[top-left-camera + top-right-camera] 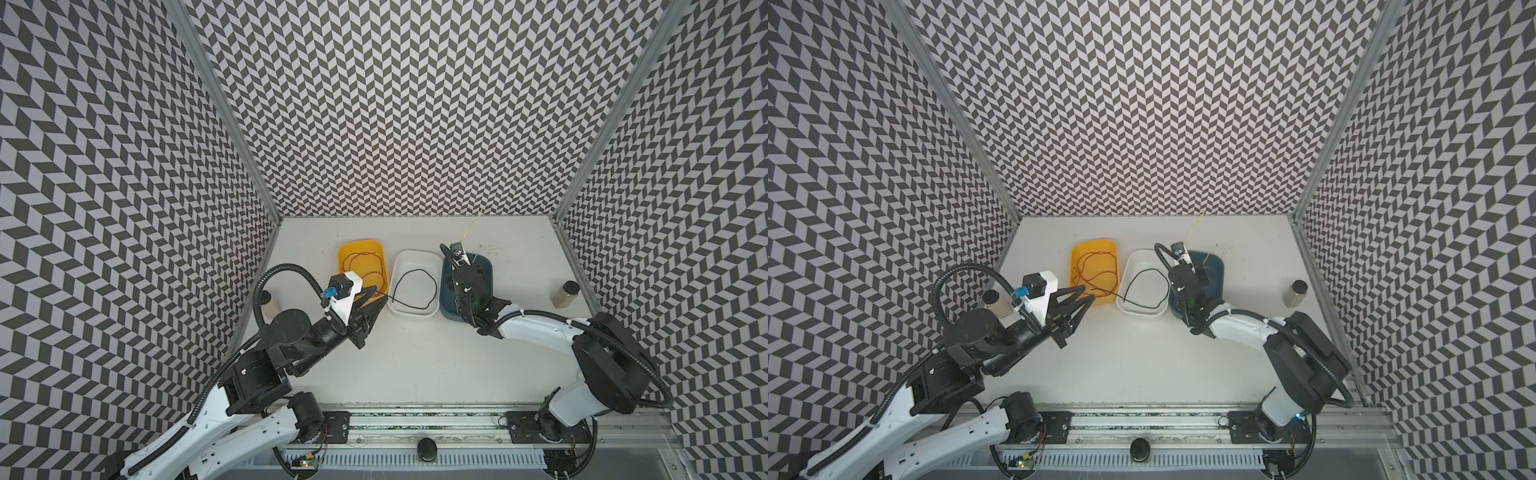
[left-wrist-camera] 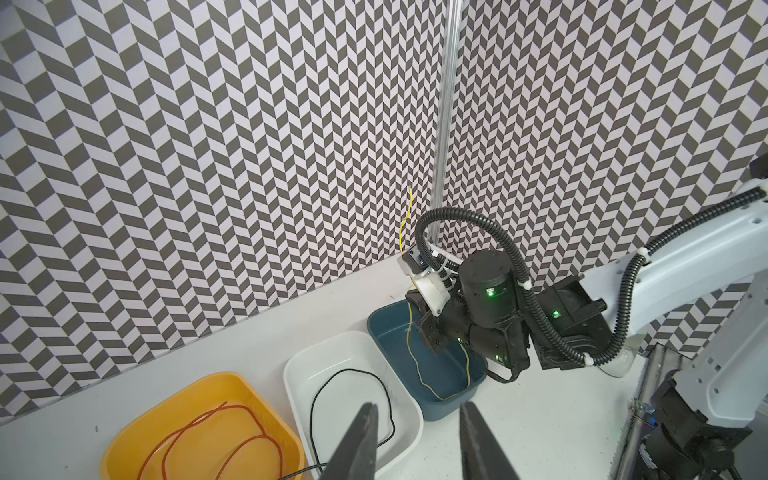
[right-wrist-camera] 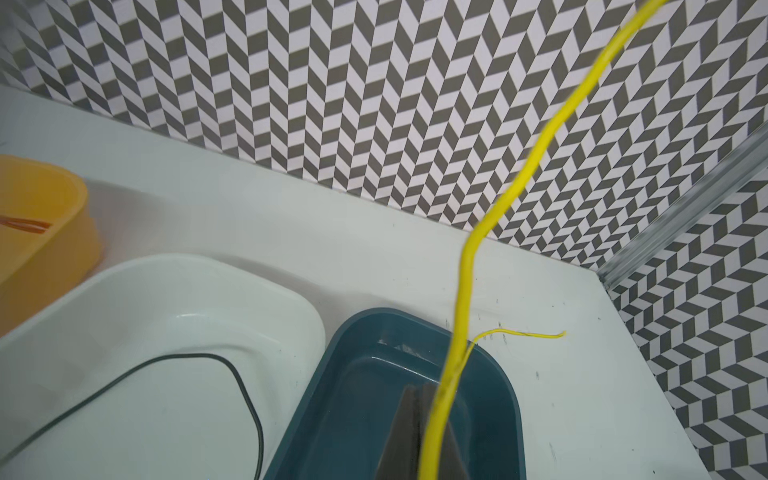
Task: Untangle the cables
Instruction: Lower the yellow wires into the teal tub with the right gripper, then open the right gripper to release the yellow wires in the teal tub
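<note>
Red cable (image 2: 239,407) coils in yellow tub (image 1: 343,255), black cable (image 3: 195,354) in white tub (image 1: 415,253); right arm (image 1: 536,328) bends over blue tub (image 1: 484,270), jaws pinching yellow cable (image 3: 463,291); left arm (image 1: 291,332) stretches toward them, jaws spread, seemingly empty.

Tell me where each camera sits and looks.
Both top views: high overhead, looking down at the table; both arms show.
Left wrist: on the left arm, facing the white tub and right arm; open left pincer shows.
Right wrist: on the right arm, facing the blue tub; right pincer grips the yellow cable.
Shared: the white tub.
</note>
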Available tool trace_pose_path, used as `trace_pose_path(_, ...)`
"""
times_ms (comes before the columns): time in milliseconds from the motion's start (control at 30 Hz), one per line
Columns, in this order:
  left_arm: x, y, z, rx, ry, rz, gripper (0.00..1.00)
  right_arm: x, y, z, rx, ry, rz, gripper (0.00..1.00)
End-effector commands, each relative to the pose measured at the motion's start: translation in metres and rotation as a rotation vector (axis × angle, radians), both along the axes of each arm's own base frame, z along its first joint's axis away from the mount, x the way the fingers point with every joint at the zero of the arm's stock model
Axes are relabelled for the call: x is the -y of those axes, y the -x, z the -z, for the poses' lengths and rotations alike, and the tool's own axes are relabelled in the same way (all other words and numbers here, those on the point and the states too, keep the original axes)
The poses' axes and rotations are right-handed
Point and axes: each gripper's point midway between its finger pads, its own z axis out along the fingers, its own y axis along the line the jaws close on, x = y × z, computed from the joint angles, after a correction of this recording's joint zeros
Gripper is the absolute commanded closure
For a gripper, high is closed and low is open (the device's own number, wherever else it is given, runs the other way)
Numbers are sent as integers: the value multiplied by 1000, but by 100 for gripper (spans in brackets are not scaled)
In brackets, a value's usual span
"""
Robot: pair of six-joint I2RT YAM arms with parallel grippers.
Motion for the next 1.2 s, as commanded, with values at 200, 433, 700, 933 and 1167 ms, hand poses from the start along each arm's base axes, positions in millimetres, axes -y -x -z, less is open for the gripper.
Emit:
trace_pose_path(200,-5,-3,1,10,10,-28,64,-5,1,33,-175,-78,15,100)
trace_pose_path(433,-4,-5,4,3,5,-31,64,7,0,77,-300,-169,34,100)
trace_pose_path(700,-3,-6,7,-1,0,-37,63,14,-1,107,-427,-214,74,100)
trace_pose_path(933,-1,-8,9,-7,-5,-40,63,24,-3,139,-528,-275,124,100)
trace_pose_path(1167,0,-11,11,-11,-11,-46,63,38,-18,158,-606,-277,185,100)
